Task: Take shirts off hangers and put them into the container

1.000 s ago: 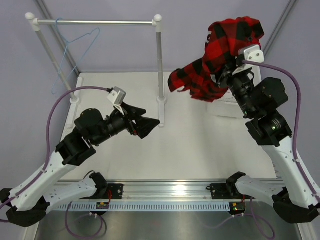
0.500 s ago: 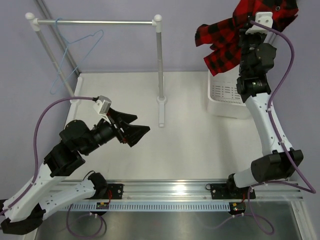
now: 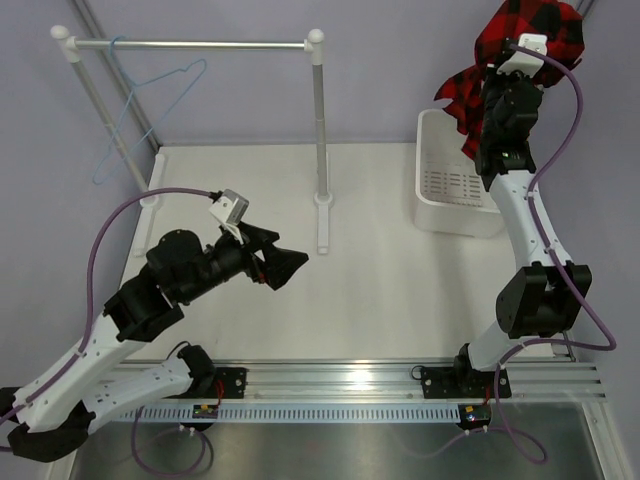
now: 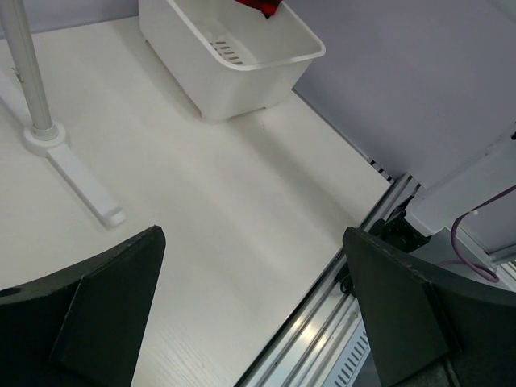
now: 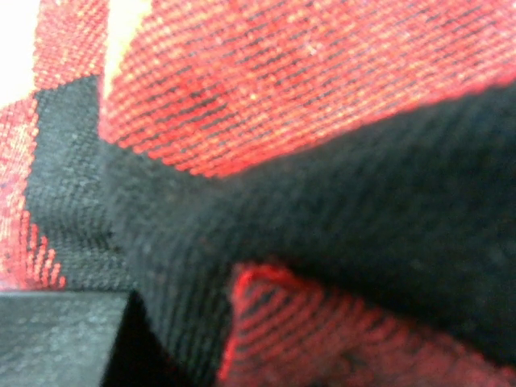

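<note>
The red-and-black flannel shirt hangs bunched from the right end effector, which is clenched on the cloth. In the right wrist view the checked weave fills nearly the whole picture, pressed against a dark finger at the lower left. Most of the cloth drapes over and around this end effector, and one fold trails down to its left.

Directly beneath the right end effector stands the white container, plain side wall facing the arms. The trailing fold reaches down over the container's far rim; whether it touches the inside cannot be told. The left wrist view shows only a scrap of red at the container's top edge.

Well to the left of the right end effector, the light-blue hanger hangs bare by its hook from the rail of the clothes rack, near the rail's left end.

The left end effector is released, its jaws spread wide and holding nothing. It hovers over the table, with the rack's right foot just beyond it and the container farther off to its right.
</note>
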Controlling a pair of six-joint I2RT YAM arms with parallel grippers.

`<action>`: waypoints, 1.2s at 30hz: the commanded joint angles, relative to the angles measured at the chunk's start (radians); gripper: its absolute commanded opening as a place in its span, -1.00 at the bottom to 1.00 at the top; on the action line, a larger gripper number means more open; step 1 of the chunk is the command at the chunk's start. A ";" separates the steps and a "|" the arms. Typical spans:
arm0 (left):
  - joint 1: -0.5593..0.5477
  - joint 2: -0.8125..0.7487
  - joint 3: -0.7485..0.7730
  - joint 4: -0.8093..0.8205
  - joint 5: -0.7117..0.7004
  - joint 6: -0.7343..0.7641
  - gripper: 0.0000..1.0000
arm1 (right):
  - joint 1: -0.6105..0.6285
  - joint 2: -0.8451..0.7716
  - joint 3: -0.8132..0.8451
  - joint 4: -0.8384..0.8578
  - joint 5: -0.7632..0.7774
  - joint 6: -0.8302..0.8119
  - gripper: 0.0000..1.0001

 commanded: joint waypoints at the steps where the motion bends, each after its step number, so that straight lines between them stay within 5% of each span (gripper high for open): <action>1: -0.002 0.016 -0.002 0.048 -0.012 0.015 0.97 | 0.005 -0.005 -0.001 0.061 -0.016 0.047 -1.00; 27: -0.002 -0.018 -0.028 -0.001 -0.066 -0.010 0.97 | 0.005 -0.044 -0.218 -0.077 0.169 0.239 -1.00; 36: -0.002 -0.017 -0.049 0.011 -0.067 -0.016 0.97 | 0.006 0.134 -0.061 -0.521 0.195 0.417 -1.00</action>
